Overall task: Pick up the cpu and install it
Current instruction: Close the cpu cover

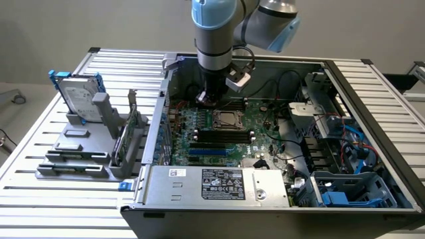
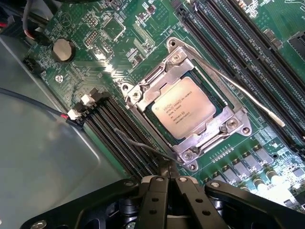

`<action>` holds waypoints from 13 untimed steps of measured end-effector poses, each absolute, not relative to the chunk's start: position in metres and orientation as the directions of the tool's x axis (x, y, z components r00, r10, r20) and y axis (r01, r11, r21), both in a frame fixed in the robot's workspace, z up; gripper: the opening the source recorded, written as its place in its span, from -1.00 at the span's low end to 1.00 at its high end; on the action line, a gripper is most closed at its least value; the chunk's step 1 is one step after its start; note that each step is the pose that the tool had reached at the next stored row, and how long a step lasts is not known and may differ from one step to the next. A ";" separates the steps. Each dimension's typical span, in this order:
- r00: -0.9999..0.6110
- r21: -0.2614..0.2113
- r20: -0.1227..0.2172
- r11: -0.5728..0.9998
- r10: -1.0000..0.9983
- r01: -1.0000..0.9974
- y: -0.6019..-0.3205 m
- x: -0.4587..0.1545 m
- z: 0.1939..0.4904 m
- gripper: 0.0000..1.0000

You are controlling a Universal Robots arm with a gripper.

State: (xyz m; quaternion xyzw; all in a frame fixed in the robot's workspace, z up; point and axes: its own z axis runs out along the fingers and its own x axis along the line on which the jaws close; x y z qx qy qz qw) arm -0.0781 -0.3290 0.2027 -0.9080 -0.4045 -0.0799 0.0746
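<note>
The cpu (image 2: 183, 109) is a small square chip with a silver-grey top and printed text. It lies flat inside the metal socket frame (image 2: 143, 90) on the green motherboard (image 2: 95, 28). In the exterior view the cpu (image 1: 230, 119) sits mid-board inside the open computer case. My gripper (image 2: 167, 183) hovers just beside the socket, fingers pressed together with nothing between them. In the exterior view the gripper (image 1: 206, 98) hangs low over the board, slightly behind and toward the exterior view's left of the socket. The socket's thin lever (image 2: 248, 98) sticks out sideways, unlatched.
Long black memory slots (image 2: 119, 136) flank the socket. A silver hard drive in a blue frame (image 1: 79, 97) stands on a grey rack at the exterior view's left. The case walls (image 1: 162, 99), cables (image 1: 359, 144) and the power supply (image 1: 219, 184) hem in the board.
</note>
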 end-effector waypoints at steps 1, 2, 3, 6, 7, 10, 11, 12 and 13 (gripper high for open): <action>0.661 -0.068 0.203 -0.663 0.723 0.746 -0.329 -0.078 0.202 -0.79; 0.661 -0.065 0.202 -0.663 0.723 0.745 -0.329 -0.079 0.202 -0.79; 0.661 -0.064 0.201 -0.664 0.723 0.745 -0.329 -0.079 0.202 -0.79; 0.661 -0.062 0.200 -0.664 0.723 0.745 -0.327 -0.081 0.202 -0.79; 0.661 -0.061 0.200 -0.664 0.723 0.745 -0.326 -0.081 0.202 -0.79; 0.661 -0.058 0.197 -0.665 0.724 0.745 -0.324 -0.081 0.202 -0.79; 0.661 -0.056 0.195 -0.665 0.724 0.745 -0.324 -0.082 0.201 -0.79; 0.661 -0.055 0.194 -0.665 0.725 0.745 -0.324 -0.082 0.201 -0.79; 0.661 -0.053 0.193 -0.665 0.725 0.745 -0.324 -0.083 0.201 -0.79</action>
